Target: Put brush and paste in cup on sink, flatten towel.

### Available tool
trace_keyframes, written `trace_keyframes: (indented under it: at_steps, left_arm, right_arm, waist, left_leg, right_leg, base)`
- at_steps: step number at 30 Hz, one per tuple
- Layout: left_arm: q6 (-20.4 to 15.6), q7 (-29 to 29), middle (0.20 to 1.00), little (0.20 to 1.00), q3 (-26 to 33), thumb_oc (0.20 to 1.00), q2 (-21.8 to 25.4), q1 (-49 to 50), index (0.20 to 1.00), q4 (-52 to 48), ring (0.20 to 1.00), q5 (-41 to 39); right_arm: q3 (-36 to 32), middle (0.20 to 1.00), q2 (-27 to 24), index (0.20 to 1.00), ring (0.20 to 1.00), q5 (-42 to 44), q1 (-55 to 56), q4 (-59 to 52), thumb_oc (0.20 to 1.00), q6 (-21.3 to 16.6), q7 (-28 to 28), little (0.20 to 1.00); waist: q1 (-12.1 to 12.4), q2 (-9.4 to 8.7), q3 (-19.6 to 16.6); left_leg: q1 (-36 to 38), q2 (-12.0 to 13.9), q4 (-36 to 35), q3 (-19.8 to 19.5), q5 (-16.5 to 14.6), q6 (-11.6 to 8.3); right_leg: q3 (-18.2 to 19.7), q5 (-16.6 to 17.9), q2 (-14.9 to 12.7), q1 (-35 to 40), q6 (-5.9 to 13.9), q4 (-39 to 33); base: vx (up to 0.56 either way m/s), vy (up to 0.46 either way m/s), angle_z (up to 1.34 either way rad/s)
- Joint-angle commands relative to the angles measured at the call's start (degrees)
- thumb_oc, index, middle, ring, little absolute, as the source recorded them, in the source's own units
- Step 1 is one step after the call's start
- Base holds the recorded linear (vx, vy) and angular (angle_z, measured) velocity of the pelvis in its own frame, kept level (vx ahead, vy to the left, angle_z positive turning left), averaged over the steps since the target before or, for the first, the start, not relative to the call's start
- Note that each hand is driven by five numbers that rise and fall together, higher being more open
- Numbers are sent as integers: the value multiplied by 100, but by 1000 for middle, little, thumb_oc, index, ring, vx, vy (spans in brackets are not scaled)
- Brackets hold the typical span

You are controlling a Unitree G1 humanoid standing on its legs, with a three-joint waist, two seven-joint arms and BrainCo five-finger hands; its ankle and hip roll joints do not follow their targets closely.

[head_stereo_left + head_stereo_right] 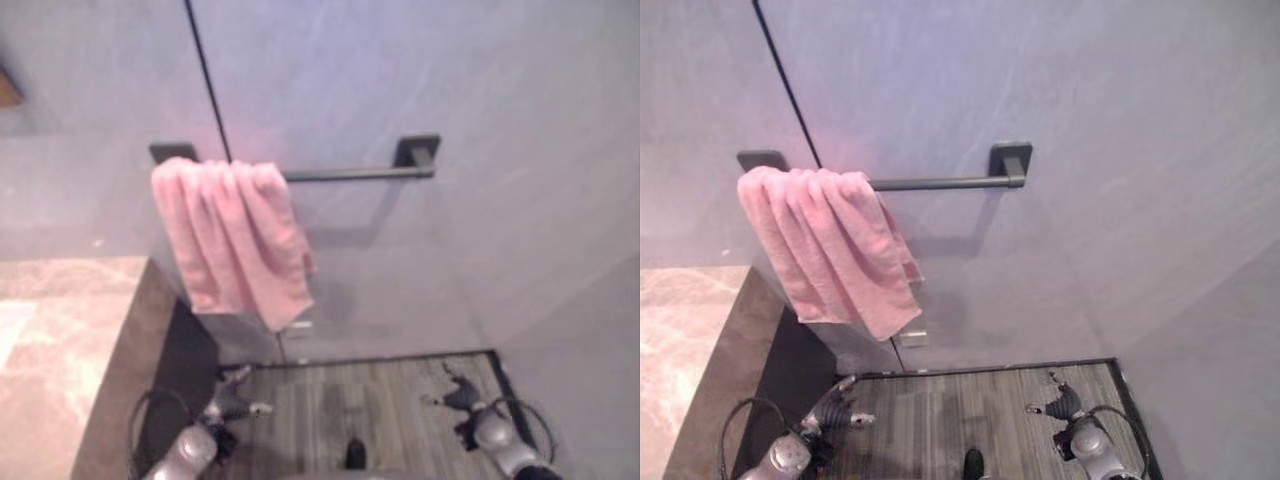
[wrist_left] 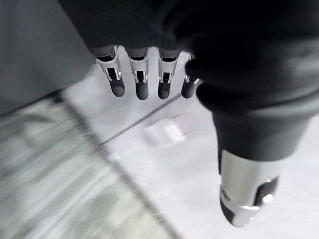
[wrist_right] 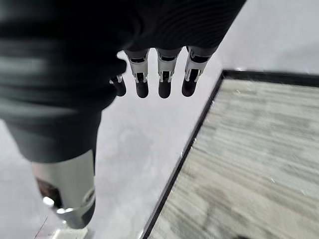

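- Left eye view: the pink towel (image 1: 232, 240) hangs bunched at the left end of the dark towel bar (image 1: 350, 173), which runs level along the grey wall (image 1: 480, 90). The towel's long axis falls straight down, its soft terry cloth gathered in lengthwise folds, its lower edge slanting to a point on the right. A marbled stone counter (image 1: 60, 350) sits low on the left. My left hand (image 1: 238, 398) hangs low over the grey wood-grain floor (image 1: 350, 400), well below the towel; my right hand (image 1: 462, 392) hangs low on the other side.
- Right eye view: the same scene, with both my arms down and both hands well apart from the towel.
- Left wrist view: my left hand's silver fingers (image 2: 139, 79) stretch straight in a row, thumb apart, holding nothing.
- Right wrist view: my right hand's fingers (image 3: 164, 77) are likewise straight and empty, above the floor's dark edge strip (image 3: 184, 159).
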Motion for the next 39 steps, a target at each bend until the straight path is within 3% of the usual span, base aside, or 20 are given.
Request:
trace_keyframes:
  at_steps: [1,2,4,6,9,10,11,12,15,17,25,33,39]
  left_arm:
    - [-320,-540,1000,1000,492,1000,823,192,1000,-1125,1000,-438]
    - [-301,-557,1000,1000,521,1000,842,224,1000,-1165,1000,-453]
    - [-393,-907,1000,1000,1018,1000,1613,576,1000,-2316,1000,-1134]
    - [-431,-1112,1000,1000,1434,1000,2096,914,1000,-3015,1000,-1757]
    - [-510,-1207,1000,1000,1633,1000,2304,1103,1000,-3371,1000,-2126]
    - [-691,-1288,1000,1000,2048,1000,2699,1441,1000,-3772,1000,-2839]
    - [-740,-1313,1000,1000,2229,1000,2771,1580,1000,-3859,1000,-3134]
    - [-844,-1201,1000,1000,2674,1000,2741,1785,1000,-3834,1000,-3585]
    - [-972,-1115,1000,1000,2955,1000,2396,1833,1000,-3469,1000,-4076]
    - [-1017,-822,1000,1000,3131,1000,2262,1757,1000,-3003,1000,-3692]
    - [-1031,-364,1000,1000,3124,1000,1954,1069,1000,-2147,1000,-3170]
    - [-1037,149,1000,1000,3129,1000,1117,-24,1000,-1852,1000,-2908]
    - [-1023,164,1000,1000,2963,1000,1019,-410,1000,-1842,1000,-2944]
  right_arm:
    - [-20,1000,-118,1000,1000,215,-117,117,1000,-120,51,1000]
    - [-9,1000,-108,1000,1000,215,-119,119,1000,-122,52,1000]
    - [54,1000,-118,1000,1000,197,-151,379,1000,-82,182,1000]
    - [156,1000,-46,1000,1000,183,-224,668,1000,-68,222,1000]
    - [212,1000,2,1000,1000,167,-259,874,1000,-81,229,1000]
    - [317,1000,87,1000,1000,158,-250,1085,1000,-120,250,1000]
    - [309,1000,86,1000,1000,181,-199,1074,1000,-139,252,1000]
    - [306,1000,101,1000,1000,225,-82,1032,1000,-166,271,1000]
    - [278,1000,101,1000,1000,246,64,898,1000,-196,261,1000]
    - [253,1000,78,1000,1000,271,205,654,1000,-236,264,1000]
    - [171,1000,67,1000,1000,224,252,604,1000,-182,243,1000]
    - [88,1000,93,1000,1000,40,441,612,1000,-39,312,1000]
    - [120,1000,76,1000,1000,-10,497,552,1000,-6,387,1000]
  waist:
    - [18,-16,-90]
    - [8,-25,-92]
    - [66,24,-108]
    - [115,44,-110]
    - [152,57,-109]
    - [227,78,-95]
    - [250,86,-94]
    - [287,83,-88]
    - [315,81,-60]
    - [343,69,-52]
    - [319,25,-14]
    - [153,-78,-24]
    - [53,-84,-33]
  left_leg:
    - [-82,-51,78,-40,58,78]
    - [-79,-51,78,-41,57,78]
    - [-79,-51,78,-75,22,60]
    - [-94,-57,78,-99,9,47]
    - [-103,-63,78,-113,13,38]
    - [-140,-71,78,-136,37,19]
    - [-151,-76,78,-147,47,18]
    - [-195,-90,78,-188,78,13]
    - [-234,-106,78,-230,94,3]
    - [-300,-131,78,-255,118,9]
    - [-349,-160,78,-143,71,36]
    - [-332,-168,78,102,-38,67]
    - [-264,-166,78,223,-97,80]
  right_leg:
    - [104,-338,-271,82,486,113]
    - [103,-338,-270,86,486,112]
    - [57,-328,-291,140,483,70]
    - [21,-300,-311,169,483,27]
    - [6,-294,-321,168,485,26]
    - [-29,-259,-352,152,501,26]
    - [-36,-246,-361,146,510,26]
    - [-67,-230,-390,120,518,26]
    - [-112,-215,-418,109,536,26]
    - [-141,-192,-455,70,556,26]
    - [-53,-148,-491,-30,616,26]
    - [173,-130,-465,-136,643,26]
    - [314,-141,-434,-140,649,26]
  base:
    - [36,-25,17]
    - [36,-13,9]
    - [30,1,7]
    - [10,9,6]
    - [-6,14,7]
    - [0,0,0]
    - [-24,40,4]
    - [-12,22,6]
    - [-23,24,8]
    - [-26,34,13]
    - [1,41,3]
    - [26,40,-14]
    - [38,26,-21]
